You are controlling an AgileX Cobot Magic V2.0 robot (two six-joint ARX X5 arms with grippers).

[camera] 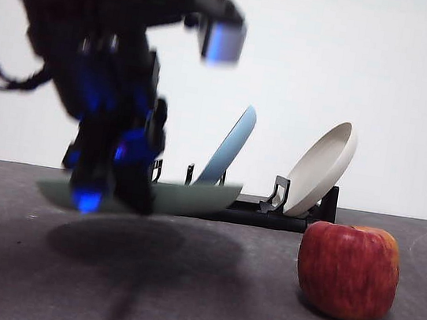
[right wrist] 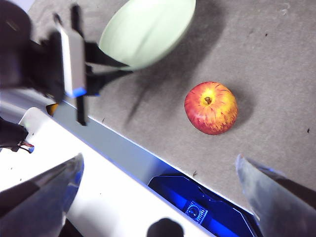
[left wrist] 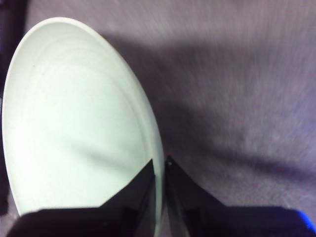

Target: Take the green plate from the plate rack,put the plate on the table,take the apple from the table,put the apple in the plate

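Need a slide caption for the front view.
Left gripper holds the green plate just above the table; apple waits nearby.

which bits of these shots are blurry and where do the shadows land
Front view: the left gripper and its arm are motion-smeared, the apple is sharp, and the green plate casts a soft oval shadow on the table below it. Left wrist view: the table is streaked with blur. Right wrist view: the right gripper reads soft and the plate's edge is fairly crisp.
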